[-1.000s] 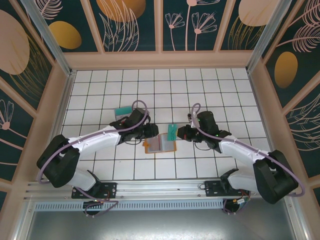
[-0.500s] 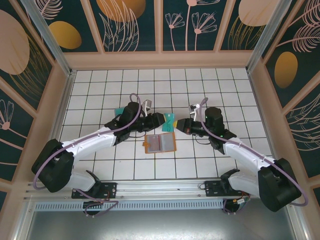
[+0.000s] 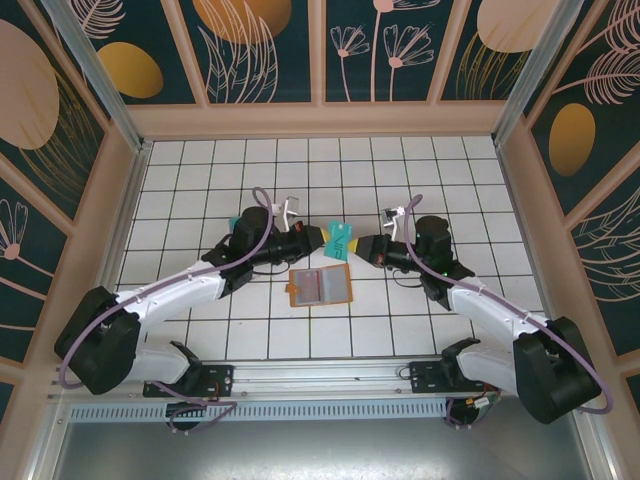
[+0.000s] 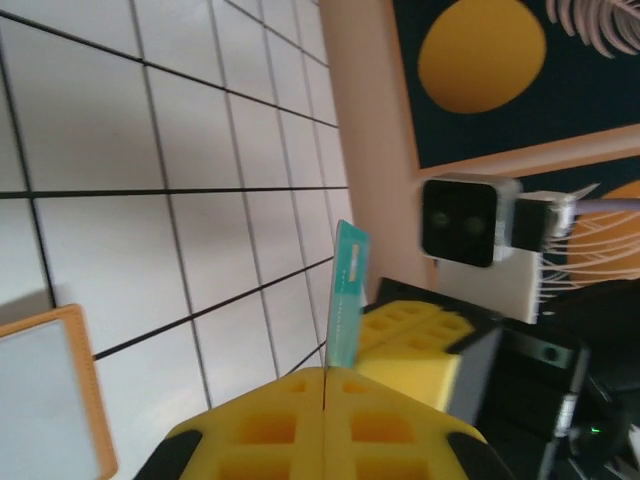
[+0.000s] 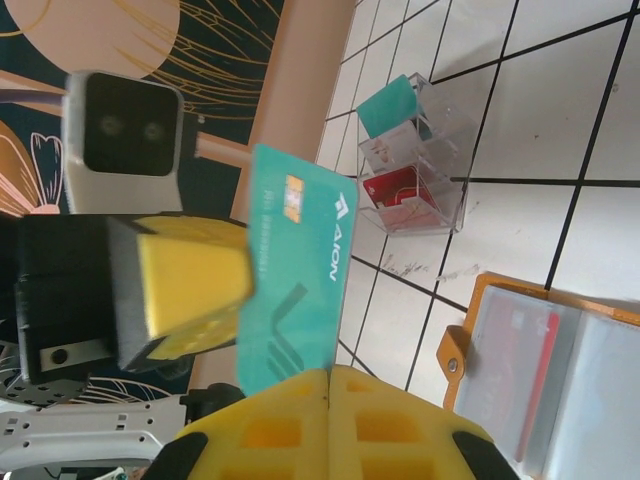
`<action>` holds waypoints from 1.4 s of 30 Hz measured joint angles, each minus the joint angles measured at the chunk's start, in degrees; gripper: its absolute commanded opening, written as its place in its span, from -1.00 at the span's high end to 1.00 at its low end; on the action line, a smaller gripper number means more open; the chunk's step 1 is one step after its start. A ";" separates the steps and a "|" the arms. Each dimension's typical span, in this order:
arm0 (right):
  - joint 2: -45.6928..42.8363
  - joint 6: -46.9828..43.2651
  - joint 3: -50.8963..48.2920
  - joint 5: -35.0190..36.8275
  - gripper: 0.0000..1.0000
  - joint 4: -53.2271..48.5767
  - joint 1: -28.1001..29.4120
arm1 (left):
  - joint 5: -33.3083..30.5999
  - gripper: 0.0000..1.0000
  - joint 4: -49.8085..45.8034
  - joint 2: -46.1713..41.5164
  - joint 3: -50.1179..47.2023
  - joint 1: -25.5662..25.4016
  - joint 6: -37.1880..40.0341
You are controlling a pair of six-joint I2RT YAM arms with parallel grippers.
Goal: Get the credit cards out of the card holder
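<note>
Just beyond the open card holder, a teal credit card is clamped by the left gripper and the right gripper. One grip should be loosened only once the other is judged firm.

We see the left gripper gone from the left edge of the card holder to beyond its far edge, meeting the right gripper, which has drawn back from the holder's far right corner. The teal credit card has left that corner and is now pinched by both.
</note>
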 measured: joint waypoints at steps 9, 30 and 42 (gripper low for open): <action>-0.04 -1.01 0.00 0.28 -0.85 -1.18 0.04 | -0.66 1.00 -2.05 -1.66 0.42 -0.07 3.74; -0.76 -8.20 2.25 5.25 -0.97 -10.43 0.04 | -38.62 1.00 -41.46 -7.87 14.84 2.01 64.28; 0.00 -10.05 4.22 5.27 -0.97 -12.04 0.04 | -37.42 1.00 -47.87 -1.57 14.86 10.32 96.02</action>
